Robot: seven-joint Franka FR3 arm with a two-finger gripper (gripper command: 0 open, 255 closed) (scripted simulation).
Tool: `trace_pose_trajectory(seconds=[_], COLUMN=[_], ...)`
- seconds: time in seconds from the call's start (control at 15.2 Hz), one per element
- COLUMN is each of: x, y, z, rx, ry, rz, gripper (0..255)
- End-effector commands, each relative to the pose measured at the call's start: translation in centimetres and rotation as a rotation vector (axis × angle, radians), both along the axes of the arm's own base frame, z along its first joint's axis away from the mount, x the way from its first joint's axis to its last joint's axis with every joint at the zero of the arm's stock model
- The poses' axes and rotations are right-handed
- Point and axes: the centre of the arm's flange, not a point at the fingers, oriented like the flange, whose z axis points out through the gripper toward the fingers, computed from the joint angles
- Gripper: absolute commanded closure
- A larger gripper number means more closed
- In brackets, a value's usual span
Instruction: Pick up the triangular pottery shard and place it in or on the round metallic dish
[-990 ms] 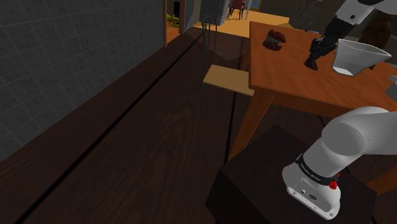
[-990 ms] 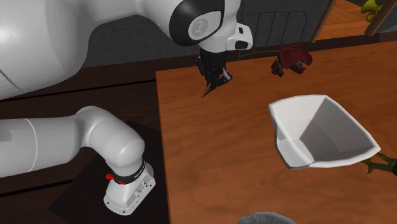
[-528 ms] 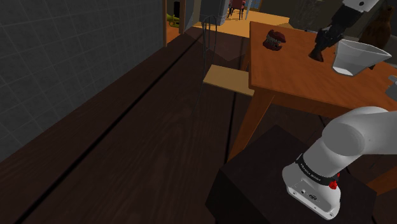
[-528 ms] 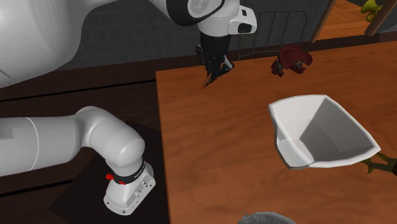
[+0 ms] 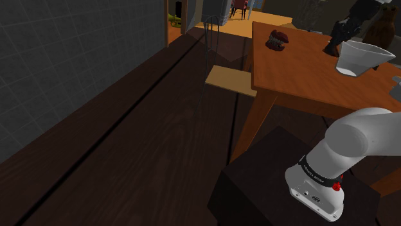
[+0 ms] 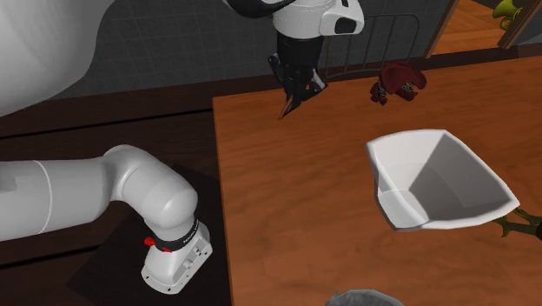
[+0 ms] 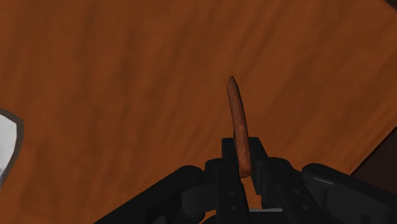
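My black gripper (image 7: 242, 167) is shut on a thin, reddish-brown pottery shard (image 7: 237, 121), which I see edge-on, sticking out past the fingertips to a pointed tip. In the second exterior view the gripper (image 6: 294, 94) hangs above the far left corner of the wooden table (image 6: 304, 209), with the shard's tip (image 6: 284, 113) pointing down and off the surface. In the shoulder view the gripper (image 5: 335, 43) is above the table, just behind the white vessel. A grey rounded rim, the metallic dish (image 6: 365, 298), peeks in at the bottom edge of the second exterior view.
A white angular vessel (image 6: 439, 178) (image 5: 361, 56) stands on the table between the gripper and the dish. A dark red object (image 6: 398, 81) (image 5: 277, 40) lies near the table's far edge. A chair seat (image 5: 228, 80) sits beside the table. My stand (image 5: 276, 186) is below.
The gripper has lifted higher over the table with the shard in it and has drifted toward the shoulder view's right. Nothing else has moved.
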Motion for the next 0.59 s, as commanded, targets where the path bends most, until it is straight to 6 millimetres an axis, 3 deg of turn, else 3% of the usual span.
trace_pose_trajectory(seconds=[0.0,0.53], x=[-1.9,-10.5], y=[-1.4,-7.5], z=[0.2,0.3], rx=[0.0,0.0], ry=[0.001,0.001], rz=[0.001,0.001], gripper=[255,255])
